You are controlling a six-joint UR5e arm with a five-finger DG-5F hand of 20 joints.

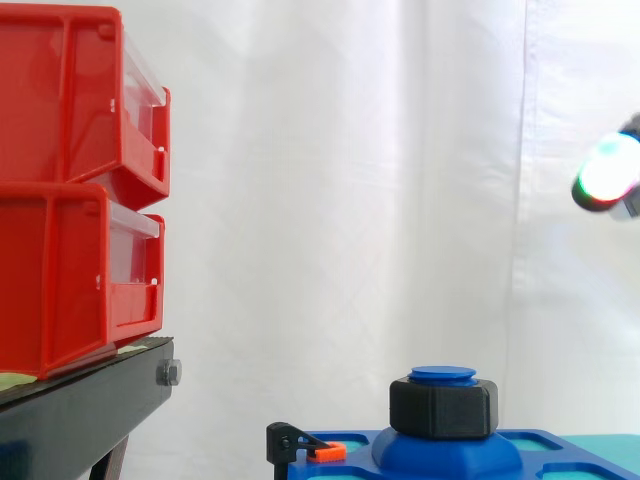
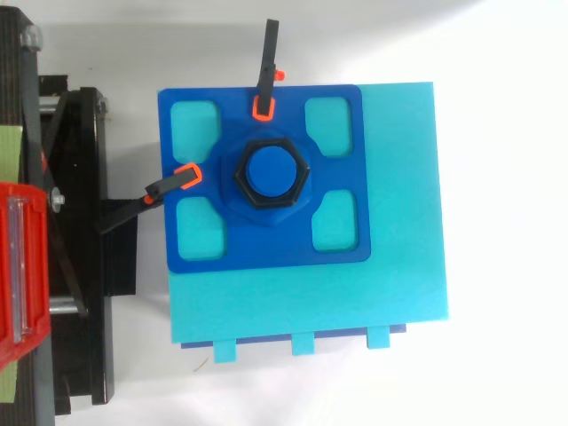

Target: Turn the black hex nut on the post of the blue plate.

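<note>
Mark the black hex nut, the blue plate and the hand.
black hex nut [image 1: 443, 408], side view, on its front face.
blue plate [image 2: 266, 250], top view, bare strip below the nut.
hand [image 1: 608, 171], side view, its glowing pad at the right edge.

A turquoise board [image 2: 399, 266] on the white surface [image 2: 506, 222] carries the blue plate [image 2: 266, 250].

- Nut [image 1: 443, 408]: plain black.
- Post [image 2: 271, 171] and plate [image 2: 266, 248]: deep blue, no pattern.
- Board [image 2: 399, 222] under the plate: flat turquoise.
- Clamps [image 2: 262, 108]: black, with orange tips.
- Bins [image 1: 60, 100]: red, with clear fronts.
- Stand [image 1: 80, 410]: black.
- Curtain [image 1: 350, 200]: white.
- Hand [image 1: 608, 172]: glows white and green, red at the rim.
</note>
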